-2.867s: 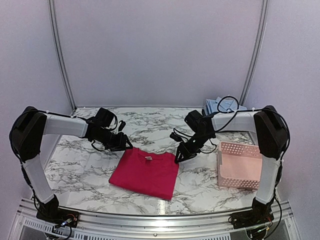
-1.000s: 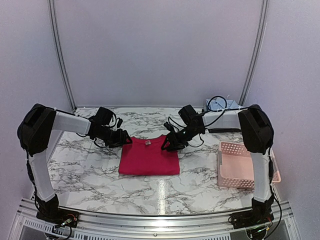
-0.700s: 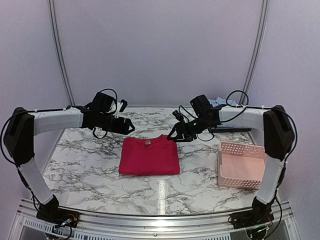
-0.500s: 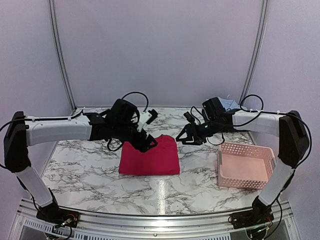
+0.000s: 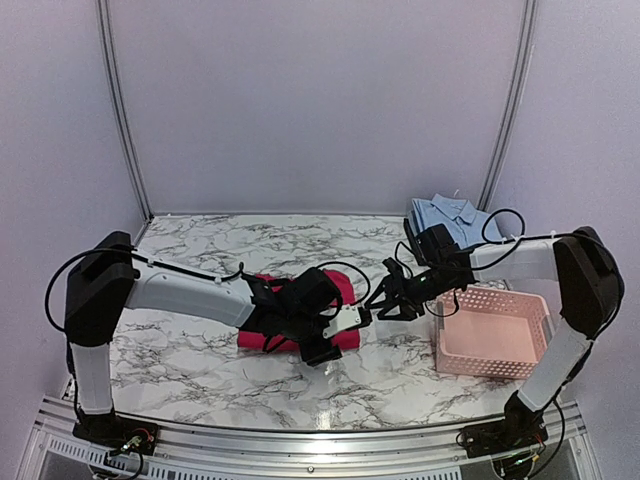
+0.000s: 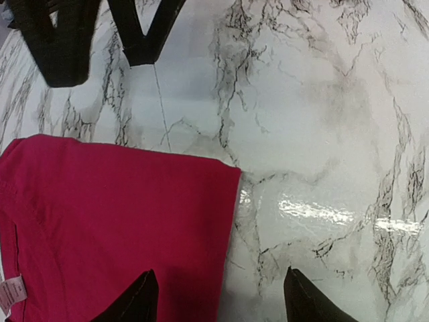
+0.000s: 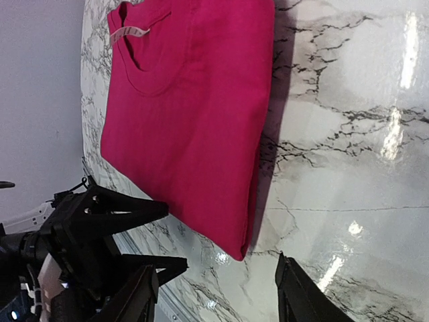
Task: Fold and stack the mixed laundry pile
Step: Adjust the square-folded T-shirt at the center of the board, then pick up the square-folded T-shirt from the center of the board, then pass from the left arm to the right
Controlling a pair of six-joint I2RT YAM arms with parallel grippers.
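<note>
Left arm has swung across the magenta-red garment point(image 6: 114, 215); the left gripper point(image 6: 219, 275) now hovers over its corner nearest the pink basket point(image 5: 490, 335), jaws spread, empty. Right gripper point(image 7: 218, 268) faces it, just left of the basket, jaws apart too, holding nothing. Garment lies folded flat left of the basket; the light blue shirt point(image 5: 450, 214) sits behind the basket.

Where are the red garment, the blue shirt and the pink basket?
red garment point(image 6: 114, 221): left wrist view, middle of the folded cloth.
blue shirt point(image 5: 446, 215): top external view, front just below the collar.
pink basket point(image 5: 500, 299): top external view, far lattice wall.
</note>
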